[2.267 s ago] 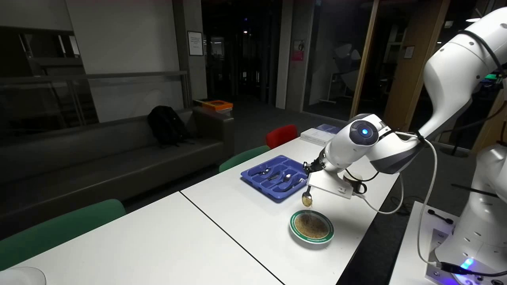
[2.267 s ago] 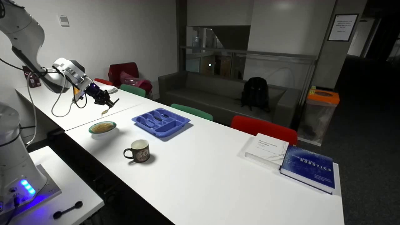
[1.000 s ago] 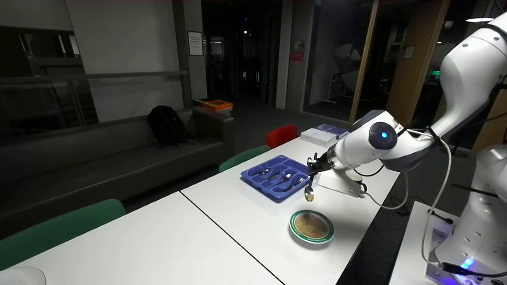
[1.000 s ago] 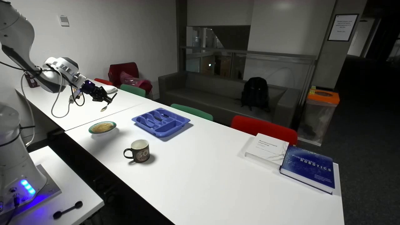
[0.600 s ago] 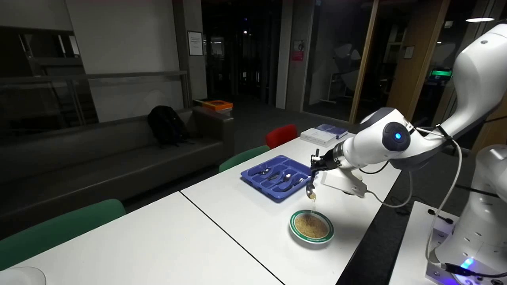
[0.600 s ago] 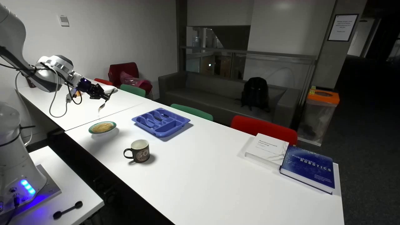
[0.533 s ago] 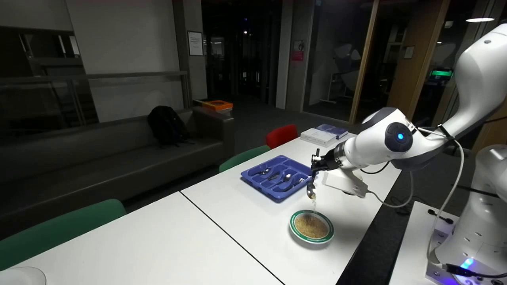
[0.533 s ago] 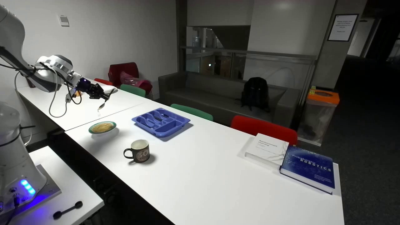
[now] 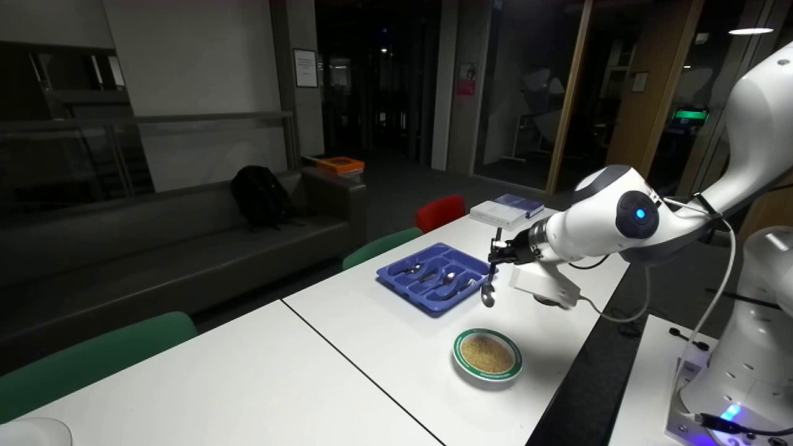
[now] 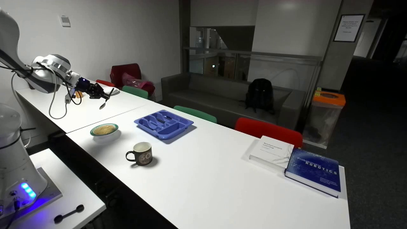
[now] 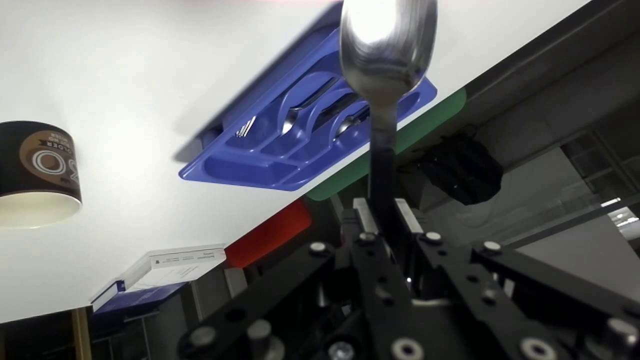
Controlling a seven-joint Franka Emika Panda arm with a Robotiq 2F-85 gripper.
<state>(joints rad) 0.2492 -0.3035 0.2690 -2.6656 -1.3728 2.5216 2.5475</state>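
Observation:
My gripper [image 11: 386, 215] is shut on the dark handle of a metal spoon [image 11: 389, 55], pinched between both fingertips. In both exterior views the spoon [image 9: 488, 295] hangs steeply, bowl end down, with no grains visible in it. Below it on the table stands a green-rimmed dish [image 9: 492, 375] filled with tan grains [image 9: 486, 353]; spoon and dish are apart. In an exterior view the gripper [image 10: 106, 96] is above and behind the dish [image 10: 92, 131]. A blue cutlery tray [image 10: 165, 135] with several utensils lies beside the dish, and behind the spoon in the wrist view.
A dark mug [image 10: 144, 156] stands on the white table near the dish; it also appears at the wrist view's left. A white book [image 10: 270, 151] and a blue book [image 10: 313, 171] lie toward the table's far end. Green and red chairs [image 10: 267, 130] line one long edge.
The gripper has risen and the spoon has tipped more steeply. Grains that lay in the spoon, then fell toward the dish, no longer show in it.

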